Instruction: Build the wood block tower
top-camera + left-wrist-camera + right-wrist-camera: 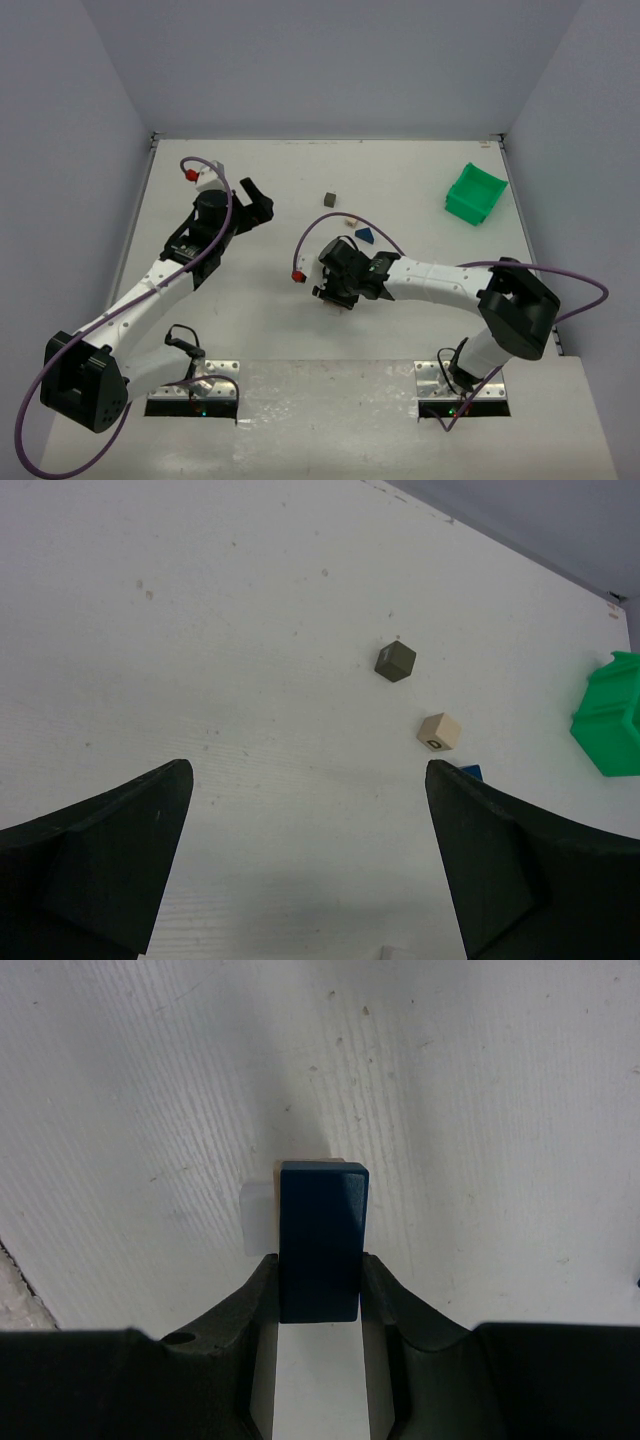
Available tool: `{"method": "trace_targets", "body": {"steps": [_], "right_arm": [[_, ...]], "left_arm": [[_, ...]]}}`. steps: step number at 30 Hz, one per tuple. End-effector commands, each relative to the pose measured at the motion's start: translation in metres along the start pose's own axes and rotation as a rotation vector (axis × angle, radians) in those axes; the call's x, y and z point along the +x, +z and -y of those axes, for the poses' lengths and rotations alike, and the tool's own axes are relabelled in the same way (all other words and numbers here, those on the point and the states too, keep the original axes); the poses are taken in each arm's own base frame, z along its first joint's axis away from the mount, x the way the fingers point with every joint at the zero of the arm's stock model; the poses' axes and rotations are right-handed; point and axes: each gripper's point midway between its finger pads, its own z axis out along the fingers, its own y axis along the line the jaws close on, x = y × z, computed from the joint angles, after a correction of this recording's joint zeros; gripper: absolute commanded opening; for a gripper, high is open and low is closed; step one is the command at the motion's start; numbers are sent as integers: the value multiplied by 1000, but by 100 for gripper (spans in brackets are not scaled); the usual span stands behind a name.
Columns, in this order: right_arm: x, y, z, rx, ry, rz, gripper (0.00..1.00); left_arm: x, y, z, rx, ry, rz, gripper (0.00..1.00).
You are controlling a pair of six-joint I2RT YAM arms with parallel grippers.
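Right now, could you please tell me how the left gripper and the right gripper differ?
The left gripper stands wide open, while the right gripper is shut on a dark blue block. The left gripper is empty; the right gripper carries that block. Both face the white table.

Left wrist: bin (606, 718), right of the tan cube (439, 731), is cut by the frame edge. Blue piece (471, 772) just below-right of the cube: only a corner shows past a left gripper (308, 780) finger, shape can't tell. Mark on the cube's face is too small to read. Pale scrap (397, 952) at the bottom edge below the cube: cut off, can't ID.
Right wrist: blue block (321, 1240) in the right gripper (320, 1265) covers all but a tan sliver (312, 1161) behind it. Touching or not, can't tell.
Top view: near side of the cube, the wrist hides that gripper's tips and the block.
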Motion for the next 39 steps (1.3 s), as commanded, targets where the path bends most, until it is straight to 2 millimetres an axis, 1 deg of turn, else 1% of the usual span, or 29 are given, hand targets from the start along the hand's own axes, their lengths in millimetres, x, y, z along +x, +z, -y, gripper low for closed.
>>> {"method": "trace_targets", "body": {"steps": [1,7,17,22,32,39], "right_arm": [[-6,3,7,19,24,25,11],[-4,3,9,21,35,21,12],[-1,3,1,-18,20,31,13],[-5,1,0,-21,16,54,14],[-4,2,0,-26,10,56,15],[-4,0,1,-14,10,61,20]], "left_arm": [[-11,-4,3,12,-15,45,100],[-10,-4,2,11,-15,44,100],[-11,-4,3,18,-14,48,100],[-11,-5,3,20,-14,48,100],[-12,-5,4,23,-14,50,100],[-12,-5,4,24,-13,48,100]]}}
